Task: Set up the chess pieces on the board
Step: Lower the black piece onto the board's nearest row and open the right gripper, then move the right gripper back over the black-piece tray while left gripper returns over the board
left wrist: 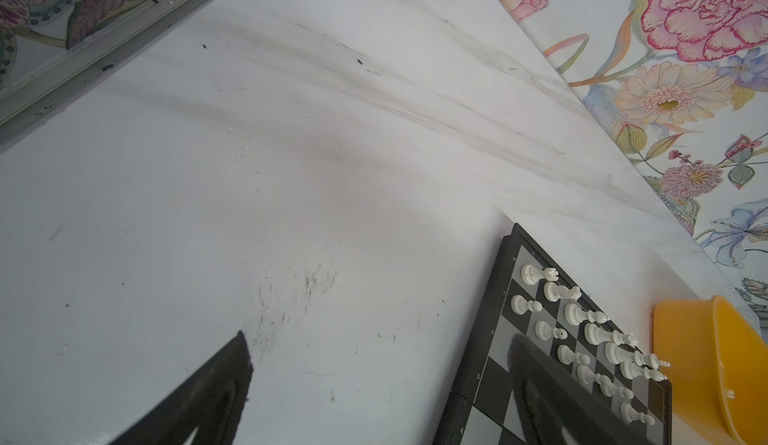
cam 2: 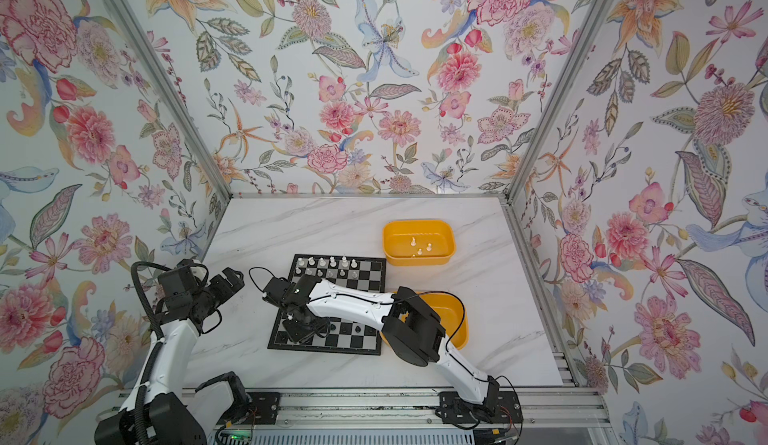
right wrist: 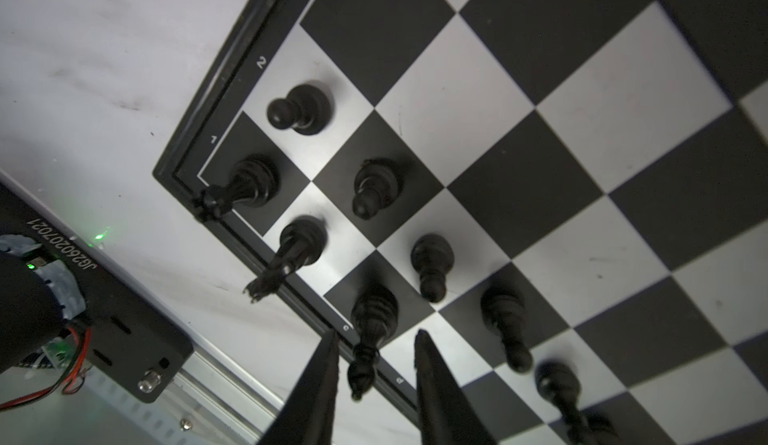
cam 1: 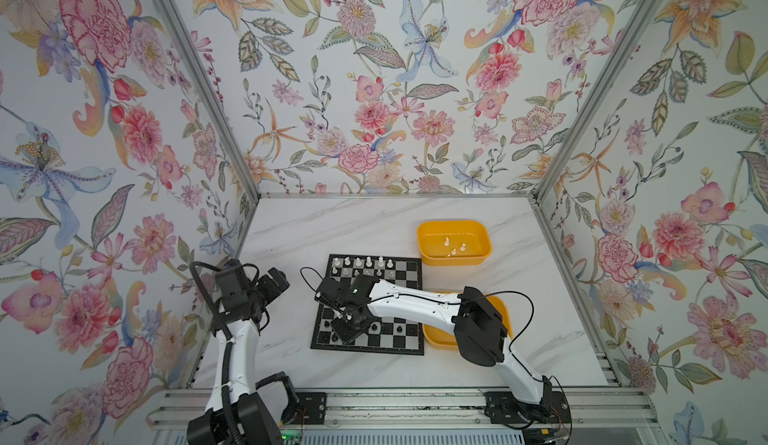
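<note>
The board [cam 1: 399,281] lies mid-table, seen in both top views. White chess pieces [cam 1: 361,262] partly fill its two far rows. Black chess pieces [right wrist: 299,108] stand in the near-left corner. My right gripper [right wrist: 377,333] hangs over that corner, open. A black bishop [right wrist: 374,310] stands upright on a near-row square between the fingers, with a gap on each side. In a top view that gripper [cam 2: 301,324] covers the corner. My left gripper [left wrist: 379,337] is open wide and holds nothing. It hovers over bare table left of the board [left wrist: 498,339].
A yellow tub [cam 1: 424,247] beyond the board's far right corner holds several white pieces [cam 1: 446,241]. A second yellow tub [cam 1: 436,339] right of the board lies partly under my right arm. Floral walls close three sides. A metal rail [cam 1: 415,405] runs along the front.
</note>
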Available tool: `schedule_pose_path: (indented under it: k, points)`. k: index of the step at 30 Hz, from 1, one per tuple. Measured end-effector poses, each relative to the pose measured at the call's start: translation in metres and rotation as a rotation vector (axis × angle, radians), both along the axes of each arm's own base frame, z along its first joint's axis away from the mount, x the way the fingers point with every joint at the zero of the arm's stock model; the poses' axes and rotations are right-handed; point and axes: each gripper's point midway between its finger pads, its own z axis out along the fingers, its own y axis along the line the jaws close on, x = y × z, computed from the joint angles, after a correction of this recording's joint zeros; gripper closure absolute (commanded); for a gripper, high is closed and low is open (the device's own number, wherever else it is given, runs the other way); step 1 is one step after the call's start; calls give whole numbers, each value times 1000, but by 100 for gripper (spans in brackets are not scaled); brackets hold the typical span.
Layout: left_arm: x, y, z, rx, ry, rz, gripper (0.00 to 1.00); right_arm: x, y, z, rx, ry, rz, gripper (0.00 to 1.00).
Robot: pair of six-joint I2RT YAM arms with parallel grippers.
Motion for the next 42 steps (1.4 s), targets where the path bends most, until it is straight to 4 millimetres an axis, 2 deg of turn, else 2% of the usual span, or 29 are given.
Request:
schedule_pose_path:
  k: [7,12,16,21,25,28,31,34,37,40,42]
  points:
    - [0,-2,0,-8,-3,-8,3,7,6,10,22,-38,7,62]
    - [1,-4,1,-14,-6,-17,1,13,4,11,9,-82,11,59]
    - [1,-4,3,-13,-15,-19,1,18,1,21,13,-131,5,59]
    - [1,-12,11,-26,-46,-43,1,26,-13,54,38,-206,-18,58]
    - [4,-30,21,-64,-80,-87,2,35,-30,99,105,-262,-62,55]
    - [7,-51,36,-78,-103,-155,2,46,-61,130,147,-294,-128,55]
    - [14,-75,55,-73,-135,-239,3,59,-105,142,151,-314,-214,56]
    - [16,-105,67,-69,-165,-340,3,70,-157,133,114,-306,-314,56]
    - [11,-145,77,-75,-203,-467,3,74,-213,111,51,-280,-415,57]
    - [4,-183,85,-84,-239,-598,3,74,-258,94,15,-254,-504,58]
    - [-2,-206,87,-85,-243,-681,3,71,-277,86,2,-236,-543,59]
